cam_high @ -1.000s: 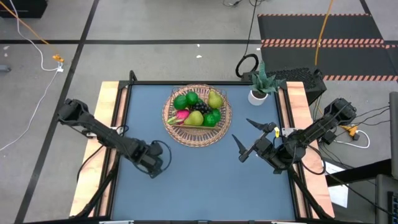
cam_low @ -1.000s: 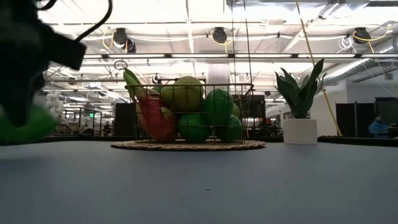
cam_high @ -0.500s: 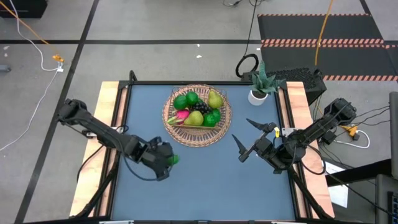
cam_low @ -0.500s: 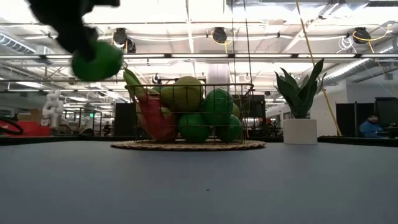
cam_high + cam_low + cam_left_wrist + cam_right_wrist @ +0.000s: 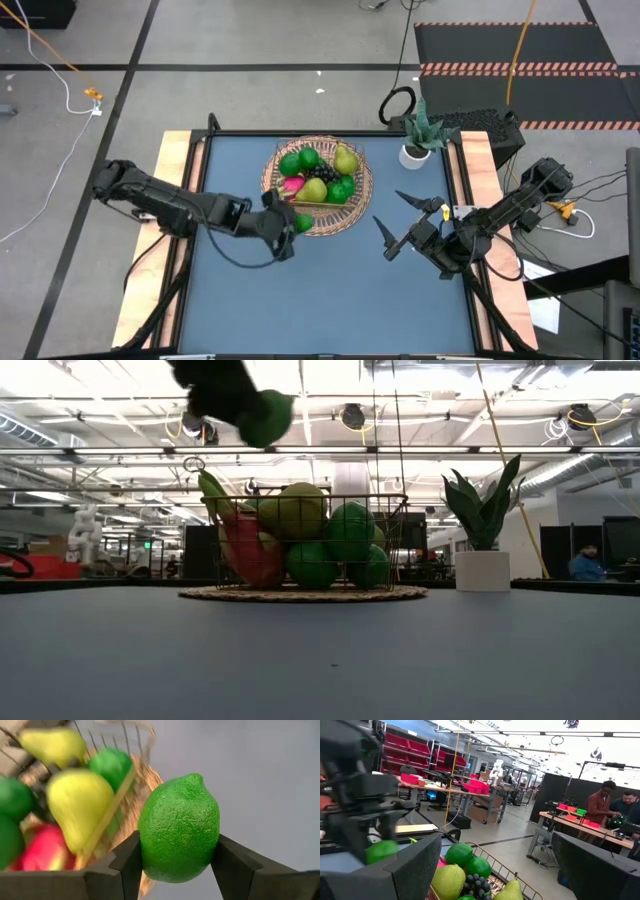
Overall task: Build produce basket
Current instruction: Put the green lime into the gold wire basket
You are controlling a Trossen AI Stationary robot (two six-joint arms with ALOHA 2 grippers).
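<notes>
The tan wicker basket [image 5: 356,214] sits on the blue table at the far middle. It holds the produce: green round fruits [image 5: 298,162], yellow-green pears [image 5: 346,160], a pink dragon fruit [image 5: 291,185] and dark grapes [image 5: 322,174]. My left gripper [image 5: 292,226] hovers at the basket's near-left rim, shut on a green lime [image 5: 179,830]. In the low view the lime [image 5: 265,418] is above the basket's height. My right gripper [image 5: 396,220] stands open over the table's right half, holding nothing. My left gripper pinches the lime between its two fingers [image 5: 127,862], one on each opposite side of its belly [image 5: 150,845]. The fingers slant down and come from the table's near left. The lime is lifted clear of the table, its nippled end [image 5: 196,778] pointing away from the gripper.
A small white pot with a green plant [image 5: 416,150] stands at the far right corner of the table, right of the basket. Wooden rails [image 5: 176,160] border the table on both sides. The blue tabletop [image 5: 330,290] lies bare near the front.
My left gripper has risen from the table's left part and gone toward the basket, rolling its wrist as it went. The lime has come up with it, from table height to well above the table at the basket's near-left rim. The right arm has kept still.
</notes>
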